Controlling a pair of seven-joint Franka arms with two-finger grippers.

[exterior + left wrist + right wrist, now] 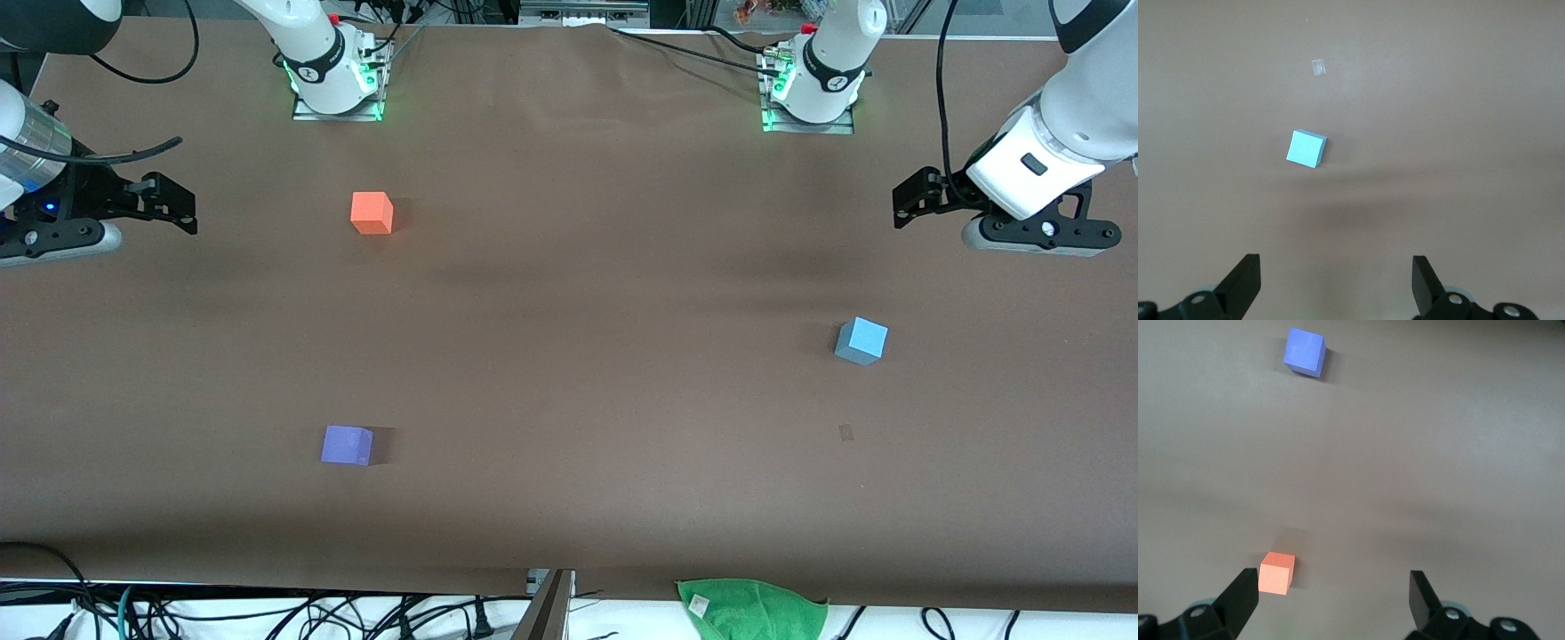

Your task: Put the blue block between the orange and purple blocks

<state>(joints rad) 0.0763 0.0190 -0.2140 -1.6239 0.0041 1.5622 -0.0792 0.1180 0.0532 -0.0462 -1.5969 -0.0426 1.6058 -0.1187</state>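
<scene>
The blue block [861, 341] sits alone on the brown table toward the left arm's end; it also shows in the left wrist view [1306, 148]. The orange block [372, 213] and the purple block [347, 445] sit toward the right arm's end, well apart, the purple one nearer the front camera. Both show in the right wrist view, orange [1277, 573] and purple [1304, 351]. My left gripper [909, 203] [1337, 277] is open and empty, up over the table at the left arm's end, apart from the blue block. My right gripper [178, 206] [1335, 597] is open and empty, up over the table at the right arm's end.
A green cloth [751, 609] lies at the table's edge nearest the front camera. A small tape mark [845, 432] [1318, 67] is on the table near the blue block. Cables [267, 613] run along that near edge. The arm bases [333, 80] [813, 84] stand farthest from the camera.
</scene>
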